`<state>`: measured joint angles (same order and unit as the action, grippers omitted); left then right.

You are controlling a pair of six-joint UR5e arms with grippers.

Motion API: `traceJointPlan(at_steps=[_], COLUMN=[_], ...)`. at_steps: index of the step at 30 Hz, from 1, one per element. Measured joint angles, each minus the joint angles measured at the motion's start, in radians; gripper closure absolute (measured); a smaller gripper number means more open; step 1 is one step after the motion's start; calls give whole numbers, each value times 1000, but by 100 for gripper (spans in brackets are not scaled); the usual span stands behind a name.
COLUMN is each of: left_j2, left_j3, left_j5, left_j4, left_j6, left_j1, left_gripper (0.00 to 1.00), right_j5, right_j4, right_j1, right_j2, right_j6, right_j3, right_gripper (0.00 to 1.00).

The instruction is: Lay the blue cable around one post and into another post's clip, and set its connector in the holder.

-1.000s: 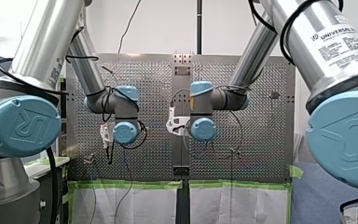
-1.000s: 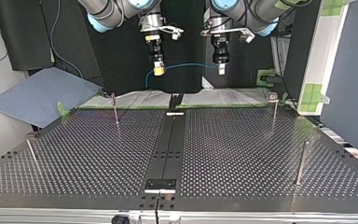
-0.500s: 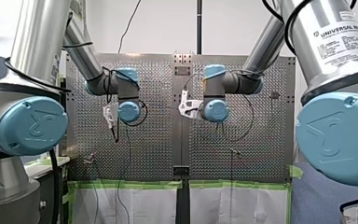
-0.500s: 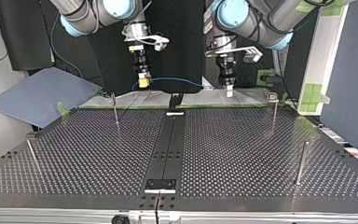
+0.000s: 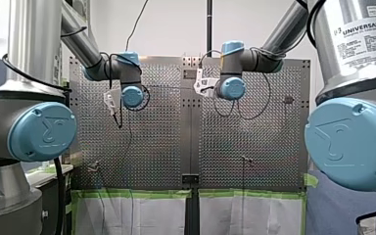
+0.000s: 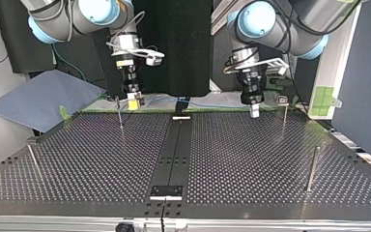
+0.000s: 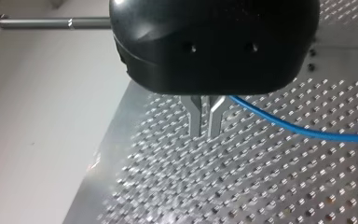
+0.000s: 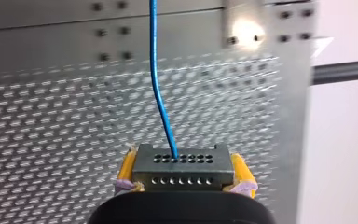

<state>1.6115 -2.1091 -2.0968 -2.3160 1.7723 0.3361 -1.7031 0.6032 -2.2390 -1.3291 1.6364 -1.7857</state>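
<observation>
Tools had both risen since a second ago. In the top view my right tool (image 6: 134, 100) hung just above the far edge of the surface (image 6: 101, 159), beside a thin post (image 6: 120, 115). My left tool (image 6: 254, 111) hung near the clip post (image 6: 283, 113). Earlier both had been lower and close together; they had spread apart as well. The cable (image 6: 212, 104), which had sagged in mid-air between them, now ran along that far edge from one tool to the other.

In the right wrist view my right tool's yellow pads (image 8: 127, 170) were clenched on the connector (image 8: 182, 168), a dark block with two rows of small holes. The cable left its upper row and ran straight ahead over the surface.

In the left wrist view my left tool's metal fingers (image 7: 196, 122) stood nearly together, clenched on the cable, which came out at their root and ran off to one side over the perforated surface.

In the front view the label (image 5: 360, 36) on my right arm (image 5: 293, 29) read "UNIVERSAL ROB" — cut off by the edge. Its smaller print was too fine to read.
</observation>
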Motion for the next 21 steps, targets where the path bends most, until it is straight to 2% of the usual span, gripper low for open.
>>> traceJointPlan(at_steps=[7,13,15,18,21], left_j2=[-60,-110,-131,-161,-191], left_j3=[3,14,22,43,68], left_j5=[-23,-48,-56,-64,-74], left_j4=[-60,-110,-131,-162,-191], left_j6=[23,46,55,60,61], left_j1=[-18,-29,-35,-45,-57], left_gripper=[89,89,89,87,87], right_j5=[1,14,21,33,41], right_j4=[-61,-117,-136,-163,-177], right_j1=[-18,-40,-49,-65,-86], right_j2=[-61,-117,-136,-142,-126], right_j6=[-42,-58,-69,-90,-106], right_j3=[53,73,80,94,110], right_gripper=[100,100,100,100,100])
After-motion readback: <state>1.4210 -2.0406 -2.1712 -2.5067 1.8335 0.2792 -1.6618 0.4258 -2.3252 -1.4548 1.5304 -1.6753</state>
